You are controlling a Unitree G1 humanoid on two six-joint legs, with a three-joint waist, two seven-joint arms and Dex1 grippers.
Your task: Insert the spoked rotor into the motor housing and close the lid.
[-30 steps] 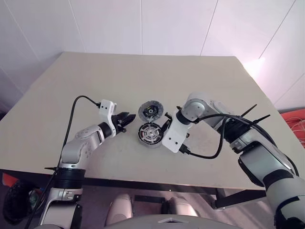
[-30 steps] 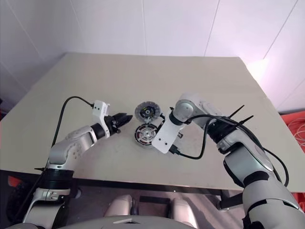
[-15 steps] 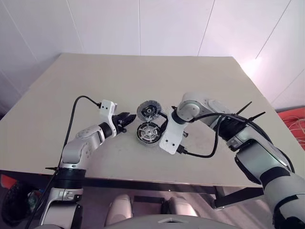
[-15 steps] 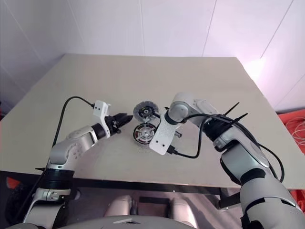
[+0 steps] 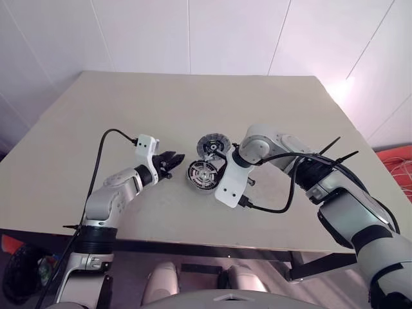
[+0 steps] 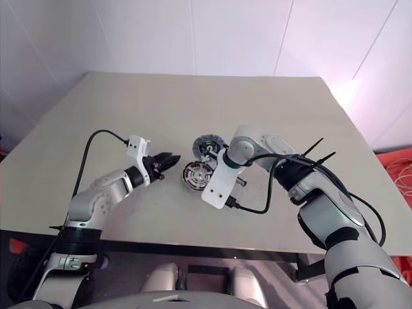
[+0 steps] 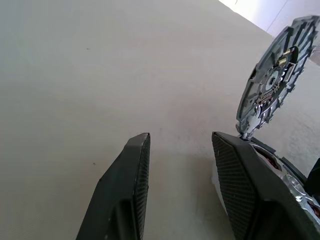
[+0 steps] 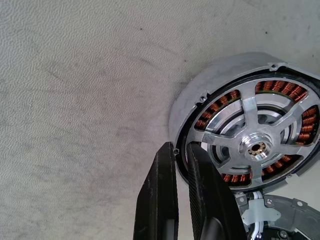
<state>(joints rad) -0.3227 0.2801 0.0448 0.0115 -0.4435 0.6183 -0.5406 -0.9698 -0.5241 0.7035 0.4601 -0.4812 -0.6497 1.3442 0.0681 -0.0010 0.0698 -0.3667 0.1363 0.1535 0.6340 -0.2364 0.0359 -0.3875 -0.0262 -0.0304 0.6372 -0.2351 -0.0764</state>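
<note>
since the earlier frame the ribbed grey disc lid [image 5: 213, 144] has shifted to the right, and the right gripper [image 8: 181, 150] has pinched shut on the round dark motor housing [image 8: 186, 116] rim, probably to steady it. silver-white spoked rotor [image 8: 256, 146] sits seated over the copper windings on the table [image 5: 193, 103]. left gripper [image 7: 180, 145] waits half open beside the housing, holding nothing.

Surface [image 5: 193, 109]: beige, matte top with straight edges. Wall [image 5: 193, 32]: white panels behind it, with thin seams.
</note>
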